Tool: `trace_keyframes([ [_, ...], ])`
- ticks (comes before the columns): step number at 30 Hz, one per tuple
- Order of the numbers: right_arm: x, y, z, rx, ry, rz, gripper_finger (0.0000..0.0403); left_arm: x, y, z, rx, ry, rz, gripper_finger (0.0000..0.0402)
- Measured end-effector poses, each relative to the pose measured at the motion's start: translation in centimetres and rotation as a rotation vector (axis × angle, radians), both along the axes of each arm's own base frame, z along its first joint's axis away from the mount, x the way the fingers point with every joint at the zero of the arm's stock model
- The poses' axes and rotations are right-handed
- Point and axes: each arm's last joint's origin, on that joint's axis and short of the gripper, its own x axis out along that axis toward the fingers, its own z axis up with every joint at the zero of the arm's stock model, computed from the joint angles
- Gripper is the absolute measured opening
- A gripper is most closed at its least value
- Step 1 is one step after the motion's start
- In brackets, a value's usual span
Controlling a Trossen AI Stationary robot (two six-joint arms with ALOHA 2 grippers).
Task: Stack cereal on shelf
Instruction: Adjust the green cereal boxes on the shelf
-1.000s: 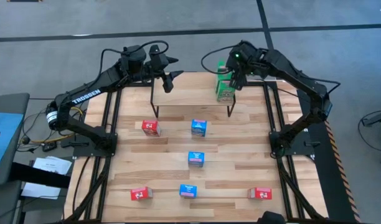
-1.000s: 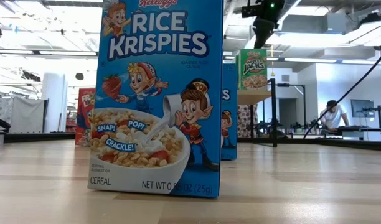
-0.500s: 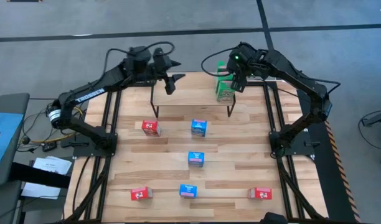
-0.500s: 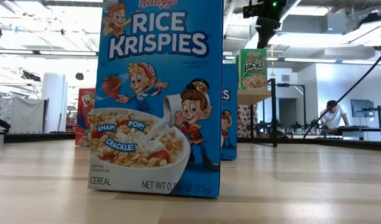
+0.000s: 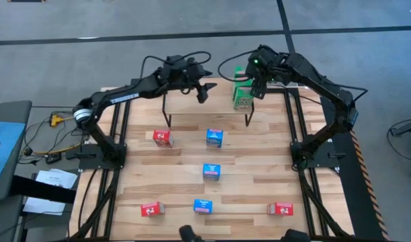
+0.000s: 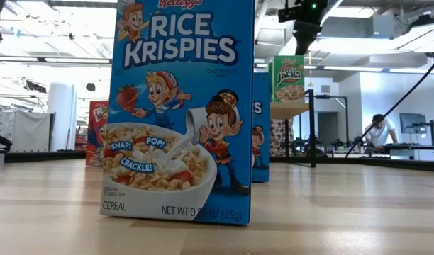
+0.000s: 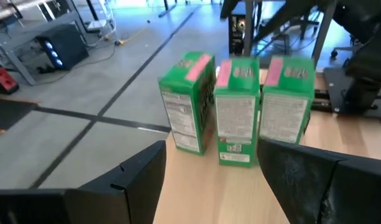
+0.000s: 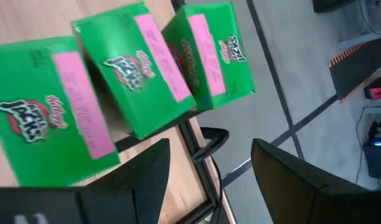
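Observation:
Three green cereal boxes (image 7: 237,106) stand upright side by side on the far right end of the shelf (image 5: 192,107), resting on their bottoms. My left gripper (image 5: 204,91) hovers open over the shelf's middle, level with the boxes and facing them, a short way off. My right gripper (image 5: 258,84) hangs open just above the same green boxes (image 8: 128,74), slanting down. On the table stand three red boxes (image 5: 162,138) and three blue boxes (image 5: 214,138). One blue box (image 6: 181,106) fills the low view.
The loose boxes stand scattered on the slatted tabletop (image 5: 259,161): red and blue just in front of the shelf, a blue one (image 5: 211,171) mid-table, red, blue and red (image 5: 281,208) along the near edge. The shelf's left half is bare. A person sits far off (image 6: 379,131).
My left gripper has swung toward the table's right along the far edge and sunk a little, coming from over the shelf's left part to over its middle, nearer the green boxes. It has stayed open. The boxes have not moved.

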Motion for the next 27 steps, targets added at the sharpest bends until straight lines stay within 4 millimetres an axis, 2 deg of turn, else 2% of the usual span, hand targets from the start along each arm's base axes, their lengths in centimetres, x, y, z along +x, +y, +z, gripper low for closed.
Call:
trace_keyframes([
  [9,0.3,-0.1,0.2,-0.023,-0.034,0.003,0.0250,1.9,1.0,-2.5,-0.021,0.001,-0.027,0.0242],
  [18,1.6,0.1,1.0,-0.087,-0.142,0.035,0.0250,1.9,1.2,-2.2,0.005,-0.030,-0.034,0.0242],
  [27,2.6,0.9,1.3,-0.117,-0.194,0.074,0.0250,3.3,2.1,-4.2,-0.035,-0.064,-0.057,0.0242],
])
